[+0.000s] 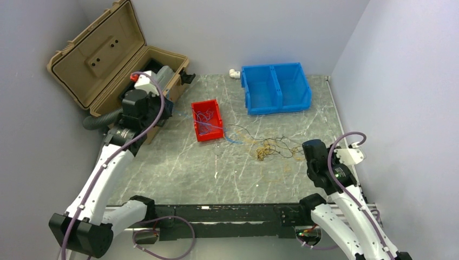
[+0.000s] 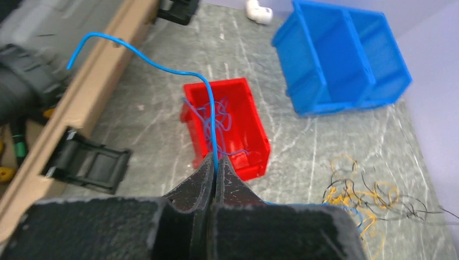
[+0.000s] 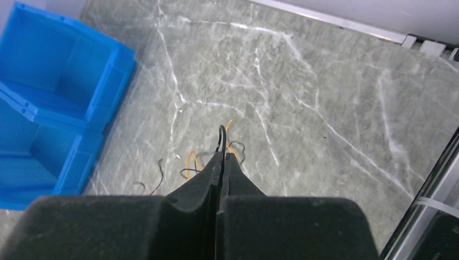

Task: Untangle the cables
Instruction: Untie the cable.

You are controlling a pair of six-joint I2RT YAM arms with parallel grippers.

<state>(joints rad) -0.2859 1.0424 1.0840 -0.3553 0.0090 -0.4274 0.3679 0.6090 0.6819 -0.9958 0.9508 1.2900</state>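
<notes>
The cables lie as a tangle (image 1: 270, 147) of thin yellow-orange and black wires right of the table's middle, also in the left wrist view as the tangle (image 2: 357, 195). More blue wires (image 1: 204, 118) lie in a small red bin (image 1: 215, 134). My left gripper (image 2: 216, 161) is shut on one blue wire (image 2: 162, 67) that arches up and left over the red bin (image 2: 257, 162). In the top view the left gripper (image 1: 164, 110) hovers left of that bin. My right gripper (image 3: 223, 156) is shut on a black wire (image 3: 221, 136) at the tangle's right side; the right gripper (image 1: 307, 147) is well above the table.
An open tan toolbox (image 1: 103, 54) stands at the back left with a black corrugated hose (image 1: 100, 119) beside it. A blue two-compartment bin (image 1: 276, 89) sits at the back right, with a white pipe fitting (image 1: 234, 73) next to it. Walls enclose the table on three sides.
</notes>
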